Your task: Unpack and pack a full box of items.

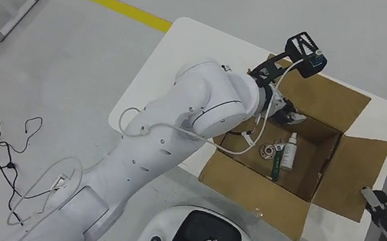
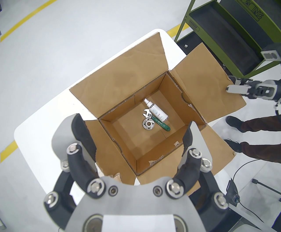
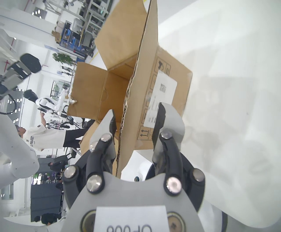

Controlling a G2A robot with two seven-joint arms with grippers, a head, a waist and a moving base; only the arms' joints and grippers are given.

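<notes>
While the cardboard box stands open on the white worktop, the left hand is poised above the opening, its fingers spread wide and nothing gripped. On the box floor a white spray bottle, a green-handled adjustable wrench and a round metal flange are seen bunched together, apparently touching, the bottle at 3 o'clock of the flange in the top view. The right hand is set at the 3 o'clock flap, parted to either side of the cardboard edge without pinching it. With the items so close, a neighbour could be nudged or lifted along with the chosen one. The flat flange could be slipped off, and the box could be dragged if the flap were pulled.
</notes>
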